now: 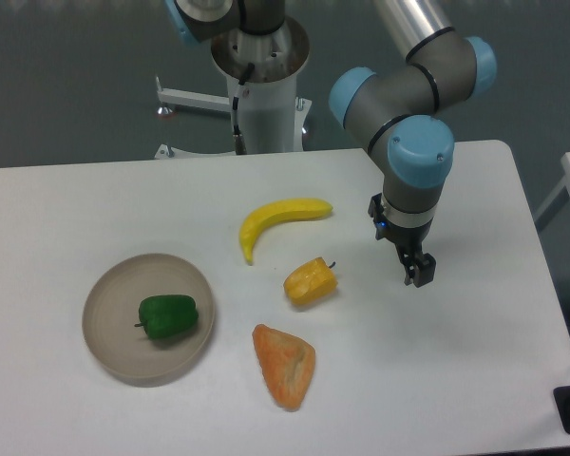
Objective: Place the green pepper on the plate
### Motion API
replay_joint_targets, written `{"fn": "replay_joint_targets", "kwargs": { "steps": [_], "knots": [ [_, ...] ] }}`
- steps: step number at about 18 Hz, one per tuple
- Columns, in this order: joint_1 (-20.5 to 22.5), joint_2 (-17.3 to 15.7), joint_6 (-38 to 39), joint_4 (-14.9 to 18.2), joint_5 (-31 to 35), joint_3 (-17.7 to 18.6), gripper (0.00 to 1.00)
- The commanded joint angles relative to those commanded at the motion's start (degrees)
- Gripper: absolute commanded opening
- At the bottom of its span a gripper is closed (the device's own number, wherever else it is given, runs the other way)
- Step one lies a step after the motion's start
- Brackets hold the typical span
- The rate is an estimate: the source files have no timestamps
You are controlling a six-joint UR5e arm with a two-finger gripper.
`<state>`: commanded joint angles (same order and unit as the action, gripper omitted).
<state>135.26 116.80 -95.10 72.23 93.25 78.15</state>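
Observation:
The green pepper [167, 315] is small, glossy and dark green. It lies on the round beige-grey plate [109, 306] at the front left of the table, right of the plate's middle. My gripper [417, 274] hangs over the table far to the right of the plate, beyond the yellow pepper. It holds nothing. Its fingers point down and look close together, but the gap between them does not show clearly from this angle.
A yellow banana [277, 219] lies mid-table. A yellow pepper [311, 281] sits between the plate and my gripper. An orange food piece [285, 365] lies near the front edge. The arm's base post [263, 90] stands at the back.

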Motion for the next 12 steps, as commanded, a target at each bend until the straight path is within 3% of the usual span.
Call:
{"fn": "replay_joint_targets", "kwargs": {
  "steps": [3,12],
  "knots": [
    [-0.17,1.14,0.35,2.56,-0.09,-3.08,1.00],
    [-0.44,0.88,0.88,2.74,-0.79,-2.83,1.00]
  ]
}}
